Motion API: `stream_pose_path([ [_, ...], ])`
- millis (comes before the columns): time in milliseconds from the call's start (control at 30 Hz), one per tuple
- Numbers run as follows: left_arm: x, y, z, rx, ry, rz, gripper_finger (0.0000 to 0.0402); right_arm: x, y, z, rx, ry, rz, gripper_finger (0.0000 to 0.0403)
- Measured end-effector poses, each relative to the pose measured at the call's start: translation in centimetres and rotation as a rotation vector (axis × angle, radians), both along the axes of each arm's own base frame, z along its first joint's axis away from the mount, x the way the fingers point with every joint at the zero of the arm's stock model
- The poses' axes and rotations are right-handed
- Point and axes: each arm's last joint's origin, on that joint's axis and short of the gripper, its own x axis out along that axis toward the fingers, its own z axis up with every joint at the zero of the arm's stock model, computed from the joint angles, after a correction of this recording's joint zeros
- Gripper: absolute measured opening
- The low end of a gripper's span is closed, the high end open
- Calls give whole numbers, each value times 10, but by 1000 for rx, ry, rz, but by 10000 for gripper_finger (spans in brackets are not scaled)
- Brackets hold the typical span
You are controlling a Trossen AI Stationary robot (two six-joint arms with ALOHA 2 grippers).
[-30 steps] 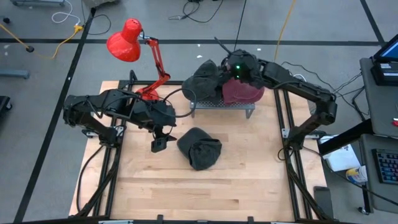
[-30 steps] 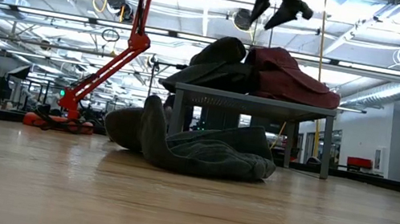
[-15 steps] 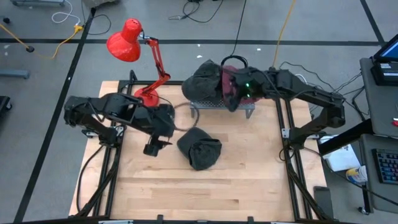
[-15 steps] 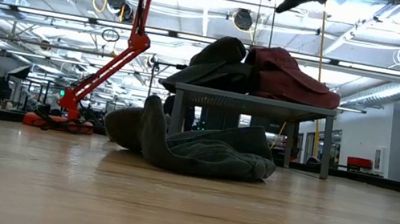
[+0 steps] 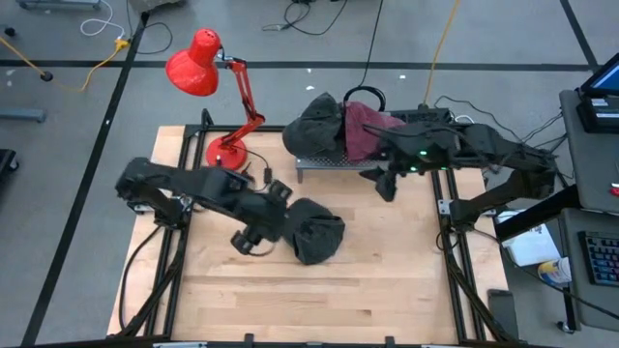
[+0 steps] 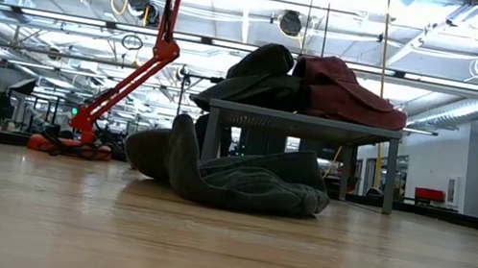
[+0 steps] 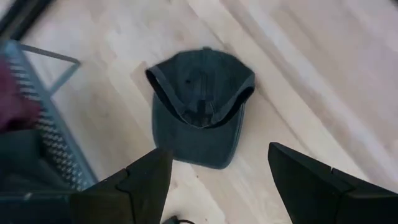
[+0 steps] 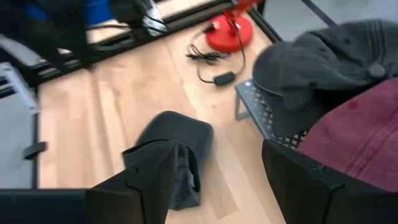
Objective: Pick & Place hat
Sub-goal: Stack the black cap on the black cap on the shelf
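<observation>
A dark grey hat lies crumpled on the wooden table; in the left wrist view the hat shows its hollow side up. My left gripper hovers open just left of it, touching nothing; in its own view the left gripper looks down on the hat. A dark hat and a maroon hat rest on a metal rack. My right gripper is open, in front of the rack's near right edge and empty. Neither gripper shows in the low view.
A red desk lamp stands at the far left of the table, its base and cable near the rack. The rack stands on thin legs behind the table hat. Bare wood lies along the near side.
My right gripper has drawn back from above the hats on the rack toward the near edge, and has left the low view at the top. My left gripper has turned and come slightly nearer, closer to the hat on the table. The hats have not moved.
</observation>
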Motion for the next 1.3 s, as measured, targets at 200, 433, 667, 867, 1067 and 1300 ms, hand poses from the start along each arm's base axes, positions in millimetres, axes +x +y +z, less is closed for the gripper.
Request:
stream_pose_path([
  [200,36,-9,-51,99,187,70,269,-30,14,20,-7,-111,70,231],
  [433,67,-15,-116,167,443,149,269,-60,22,34,-25,-203,142,227],
  [667,84,-21,-169,153,594,181,269,-69,26,38,-42,-222,181,226],
  [867,82,-20,-204,173,651,240,269,-69,26,38,-67,-217,200,226],
  [1067,80,-14,-228,214,607,343,269,-69,26,38,-85,-216,212,226],
  [1300,76,-10,-243,348,543,368,259,-69,26,38,-84,-217,214,226],
])
